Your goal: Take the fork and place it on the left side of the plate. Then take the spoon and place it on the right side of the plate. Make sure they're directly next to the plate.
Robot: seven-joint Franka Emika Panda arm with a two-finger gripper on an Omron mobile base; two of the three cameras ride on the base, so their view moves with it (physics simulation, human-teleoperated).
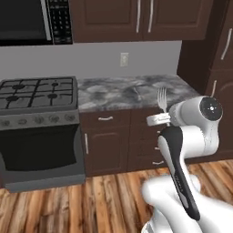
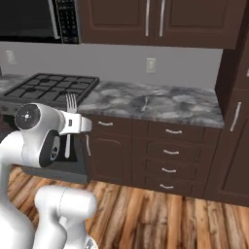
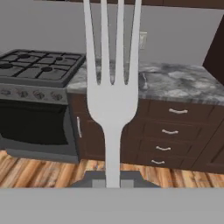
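The fork stands upright in my gripper, tines up and handle pinched between the shut fingers. It rises above the hand in the left base view, fork, and in the right base view, fork. I hold it out in the room, well in front of the counter. A slim grey utensil that looks like the spoon lies flat on the marble counter, and shows as the spoon in the hand view. The plate is out of view.
A gas stove with an oven below stands left of the counter. Dark drawers run under the counter, with wall cabinets and a microwave above. A tall cabinet closes the right end. Wooden floor lies between me and the units.
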